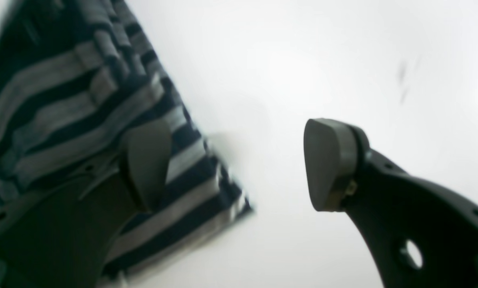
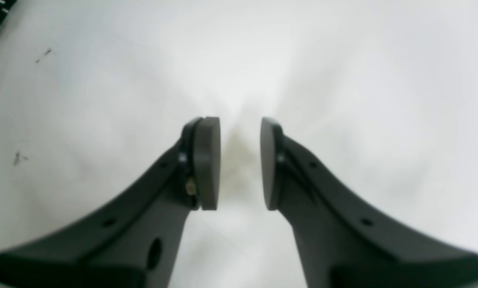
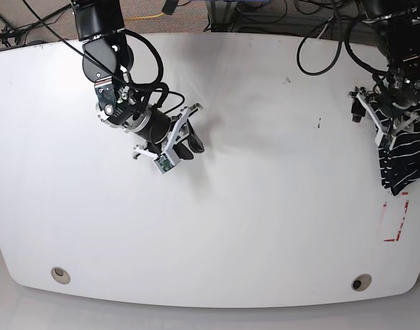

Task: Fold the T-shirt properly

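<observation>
The T-shirt (image 3: 405,161), dark with thin white stripes, lies bunched at the table's right edge in the base view. In the left wrist view the T-shirt (image 1: 63,100) fills the left side. My left gripper (image 1: 239,164) hangs over its edge with the jaws wide open: one finger (image 1: 147,160) is in front of the striped cloth, the other over bare table, and nothing is between them. In the base view the left gripper (image 3: 392,127) sits at the shirt's upper end. My right gripper (image 2: 241,164) stands over bare table far to the left (image 3: 190,141), its pads a small gap apart and empty.
The white table (image 3: 264,206) has a red-outlined mark (image 3: 395,220) just below the shirt. Two round fittings (image 3: 58,275) (image 3: 361,282) sit near the front edge. Black cables (image 3: 319,41) trail over the back edge.
</observation>
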